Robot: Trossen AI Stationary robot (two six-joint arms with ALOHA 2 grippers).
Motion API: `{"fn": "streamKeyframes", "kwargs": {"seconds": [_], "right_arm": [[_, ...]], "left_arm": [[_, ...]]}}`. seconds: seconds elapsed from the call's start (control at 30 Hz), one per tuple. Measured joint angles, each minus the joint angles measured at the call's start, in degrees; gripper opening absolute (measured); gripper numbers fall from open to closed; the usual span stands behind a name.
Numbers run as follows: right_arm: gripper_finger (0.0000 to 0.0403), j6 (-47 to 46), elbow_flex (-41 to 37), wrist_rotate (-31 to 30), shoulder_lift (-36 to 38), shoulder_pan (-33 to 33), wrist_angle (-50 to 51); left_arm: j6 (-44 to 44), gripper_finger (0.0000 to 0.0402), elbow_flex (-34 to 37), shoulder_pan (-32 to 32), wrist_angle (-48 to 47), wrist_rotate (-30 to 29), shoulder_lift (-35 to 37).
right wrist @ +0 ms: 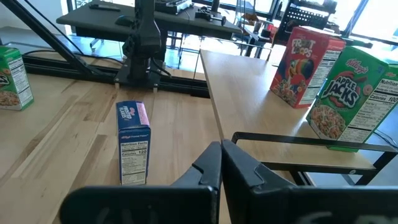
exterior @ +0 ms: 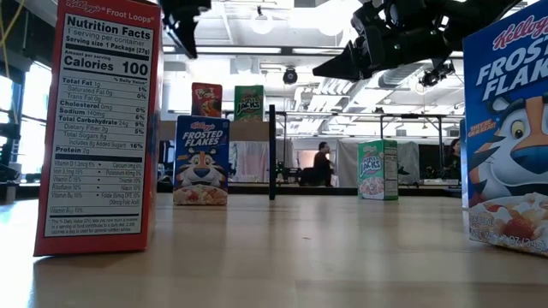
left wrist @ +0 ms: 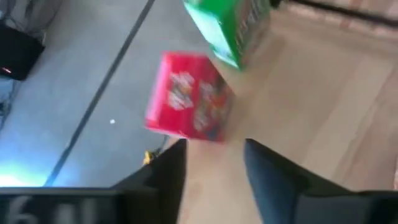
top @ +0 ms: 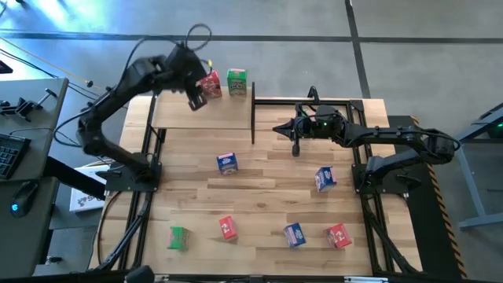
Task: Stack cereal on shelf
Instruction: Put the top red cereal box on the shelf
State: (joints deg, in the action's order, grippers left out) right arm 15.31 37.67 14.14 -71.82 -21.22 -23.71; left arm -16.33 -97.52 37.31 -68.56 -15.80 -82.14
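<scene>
my left gripper (top: 196, 101) hung over the shelf (top: 196, 116) near its far edge, fingers (left wrist: 163, 180) parted with bare wood between them and pinching nothing; the red box (top: 211, 85) stood just beyond the tips, apart from them, so i judged it already set down. it stood beside the green box (top: 236, 82) at the same far edge, the two close together, which left the rest of the plank free for further boxes. my right gripper (top: 296, 146) waited with its fingers pressed together and empty, above the table just beside the shelf's right end and its black post (top: 253, 114). the rest of the cereal lay on the table (top: 267, 200): one blue box (top: 227, 163) near the shelf's near edge, another blue one (top: 324, 178) toward the right edge, and along the near edge a green box (top: 178, 237), a red one (top: 228, 227), a blue one (top: 294, 234) and a red one (top: 339, 235). i counted eight boxes from above.
</scene>
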Motion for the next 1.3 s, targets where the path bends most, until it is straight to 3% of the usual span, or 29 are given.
{"fn": "streamKeyframes", "kwargs": {"seconds": [0.1, 0.23, 0.33, 0.43, 0.67, 0.93, 1.3], "right_arm": [[0.0, 0.2, 0.0, 0.0, 0.01, 0.0, 0.37], [0.0, 0.81, 0.0, -0.01, 0.01, -0.01, 0.4], [0.0, 1.22, 0.0, -0.01, 0.01, 0.01, 0.36], [0.0, 1.01, 0.0, -0.01, 0.01, 0.0, 0.38], [0.0, -0.02, 0.0, -0.01, 0.01, 0.0, 0.39], [0.0, -0.26, 0.0, -0.01, 0.01, 0.01, 0.4], [0.0, -0.26, 0.0, -0.01, 0.01, -0.01, 0.86]], "left_arm": [[3.67, 0.0077, 12.2, -0.16, 7.39, -1.55, 5.47], [9.09, 0.0011, 29.38, 1.93, 24.25, -5.31, 12.95], [12.33, 0.001, 39.75, 4.36, 40.48, -6.73, 16.46], [13.16, 0.0013, 45.8, 6.92, 50.41, -3.45, 17.47], [13.71, 0.0005, 49.48, 11.06, 61.55, 0.36, 15.07], [13.05, 0.0005, 49.49, 13.71, 67.38, 6.3, 9.72], [9.73, 0.0005, 49.49, 15.47, 72.73, 6.74, 7.11]]}}
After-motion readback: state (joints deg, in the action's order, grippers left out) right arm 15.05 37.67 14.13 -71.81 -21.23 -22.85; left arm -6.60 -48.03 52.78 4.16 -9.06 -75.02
